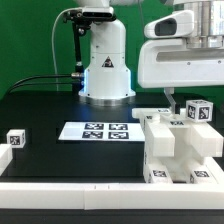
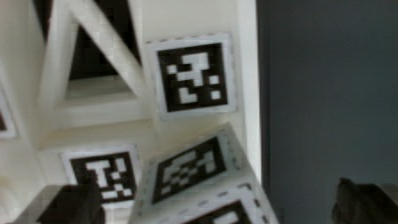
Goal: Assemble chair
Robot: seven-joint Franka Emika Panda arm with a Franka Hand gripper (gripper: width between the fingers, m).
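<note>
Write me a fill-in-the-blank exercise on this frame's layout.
The marker board carries ___ tags.
The lone small tagged piece lies on the exterior view's ___ side.
The gripper hangs over the partly built chair, its jaws ___.
Missing words: four; left; open.

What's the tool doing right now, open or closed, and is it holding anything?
Tool: open, jaws wide apart over the white chair pieces, nothing visibly gripped.

White blocky chair [image 1: 175, 150], tagged, pieces joined
</note>
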